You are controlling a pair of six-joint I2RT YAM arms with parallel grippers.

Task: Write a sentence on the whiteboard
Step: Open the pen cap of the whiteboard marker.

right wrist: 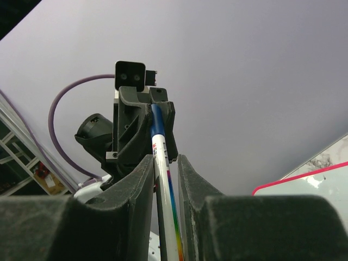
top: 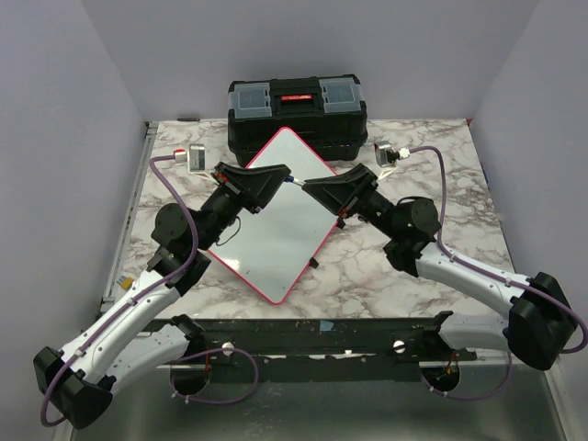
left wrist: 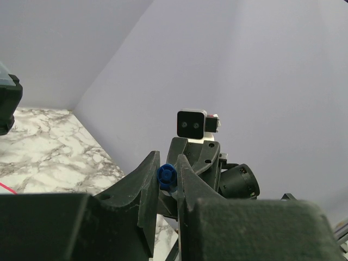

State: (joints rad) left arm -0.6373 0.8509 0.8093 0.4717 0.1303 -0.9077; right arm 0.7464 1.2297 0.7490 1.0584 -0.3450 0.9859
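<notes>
Down onto a marble-veined table (top: 413,266), boxed in by plain lilac walls (top: 64,83). At the far edge, a black toolbox (top: 296,106). In front of it, lying diamond-wise mid-table, the whiteboard (top: 266,243), far corner right up at the toolbox (touching or not, cannot tell). Upper part of the board covered by both arms from above. From the right wrist, only one red-rimmed corner, cut off at the lower right. From the left wrist, just a sliver of toolbox at the left edge. Hard to say whether any ink on the board.

Now the jaws, facing each other over the board. On the left gripper (left wrist: 167,162), nearly closed, pinching a blue ribbed cap (left wrist: 166,175). On the right gripper (right wrist: 166,160), narrow, pressed on either side of the marker (right wrist: 165,179): white barrel with a rainbow stripe, blue end running into the left gripper. Tip hidden.
</notes>
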